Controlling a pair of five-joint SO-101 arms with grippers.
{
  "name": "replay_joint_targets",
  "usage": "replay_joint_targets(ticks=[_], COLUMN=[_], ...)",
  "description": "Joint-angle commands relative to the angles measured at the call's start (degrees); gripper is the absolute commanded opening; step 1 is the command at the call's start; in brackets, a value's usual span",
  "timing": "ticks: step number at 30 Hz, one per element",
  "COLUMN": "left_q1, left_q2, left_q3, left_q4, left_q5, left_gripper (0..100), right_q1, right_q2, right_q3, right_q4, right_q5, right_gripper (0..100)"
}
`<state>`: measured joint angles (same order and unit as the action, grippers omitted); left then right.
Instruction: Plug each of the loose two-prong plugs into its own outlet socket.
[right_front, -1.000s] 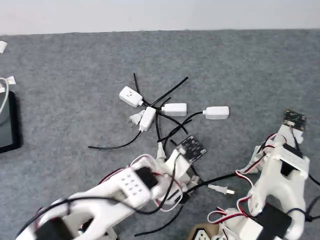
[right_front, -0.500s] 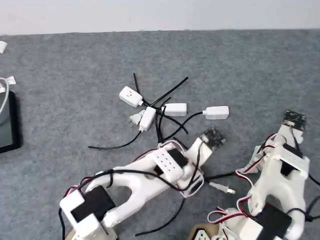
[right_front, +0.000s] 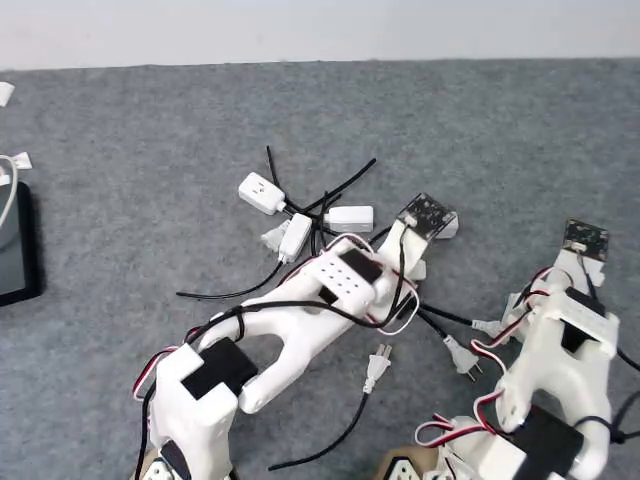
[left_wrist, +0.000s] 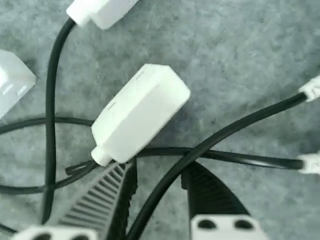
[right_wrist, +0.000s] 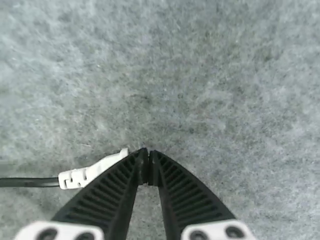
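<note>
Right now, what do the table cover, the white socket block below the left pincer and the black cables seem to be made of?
Table cover: grey felt or short carpet, matte, fuzzy fibres show.
White socket block: hard moulded plastic, smooth, faint sheen, rounded edges.
Black cables: probably rubber or PVC sheath, smooth, slight gloss.

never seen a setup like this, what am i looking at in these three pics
Two small white robot arms sit side by side at a grey carpeted table. The wide picture looks down from a fixed camera; the other two come from cameras on each arm's wrist. The left hand is open, straddling a black cord, with a white outlet block just ahead. The right hand is shut on nothing, beside a white cord end. More outlet blocks and loose two-prong plugs lie on the table.
</note>
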<state>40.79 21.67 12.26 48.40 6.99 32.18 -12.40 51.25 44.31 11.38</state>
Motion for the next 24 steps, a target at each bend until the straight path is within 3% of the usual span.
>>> replay_joint_targets(ticks=[1, 5, 8, 17, 20, 24], left_q1=[0.5, 0.3, 0.4, 0.4, 0.4, 0.6], left_q2=[-3.8, -13.8, -22.4, -38.8, -38.9, -39.4], left_q3=[-6.5, -3.6, 5.5, 39.9, 44.4, 44.6], left_q4=[7.3, 17.2, 18.9, 3.1, -1.7, -1.9], left_q5=[0.1, 0.0, 0.0, -3.5, -3.5, -3.5], left_gripper=[5, 5, 6, 17, 19, 20], right_q1=[-0.6, -0.6, -0.6, -0.7, -0.7, -0.7], right_q2=[0.0, 0.0, 0.0, 0.0, 0.0, 0.0], right_q3=[-2.3, -2.3, -2.3, -2.3, -2.3, -2.3], right_q4=[0.7, 0.7, 0.7, 0.7, 0.7, 0.7], right_q5=[0.8, 0.8, 0.8, 0.8, 0.8, 0.8], right_gripper=[2.7, 2.7, 2.7, 2.7, 2.7, 2.7])
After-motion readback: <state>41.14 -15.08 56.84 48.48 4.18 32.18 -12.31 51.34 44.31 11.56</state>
